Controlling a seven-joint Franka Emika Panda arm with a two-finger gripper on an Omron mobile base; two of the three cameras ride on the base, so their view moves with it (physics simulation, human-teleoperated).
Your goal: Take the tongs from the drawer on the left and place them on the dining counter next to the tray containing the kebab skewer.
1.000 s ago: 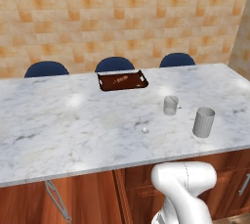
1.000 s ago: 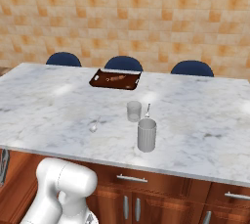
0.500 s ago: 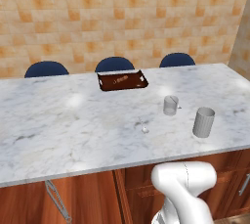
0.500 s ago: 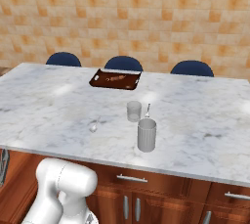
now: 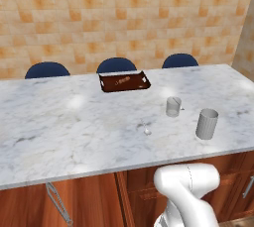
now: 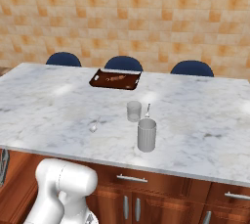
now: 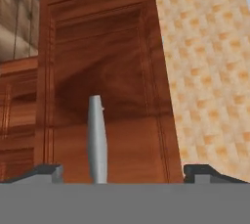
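My arm (image 5: pixel 188 191) is glossy white, built of fat rounded segments like smooth pipe elbows, with a thin dark seam line curving across the topmost shell. My fingers (image 7: pixel 46 171) are small, dark grey, blocky tips with flat tops and slanted inner edges.

Colours in the kitchen, warm wood against pale stone
Desk (image 5: pixel 74 122) white-grey veined marble over red-brown cabinets (image 6: pixel 161 198); tray (image 5: pixel 124 82) dark brown; skewer (image 5: pixel 122 80) orange-brown; stools (image 5: pixel 116 65) navy blue; cups (image 5: pixel 206 124) grey; wall tiles (image 5: pixel 124 18) mottled orange-tan; silver handle (image 7: pixel 96 140) on red-brown panel.
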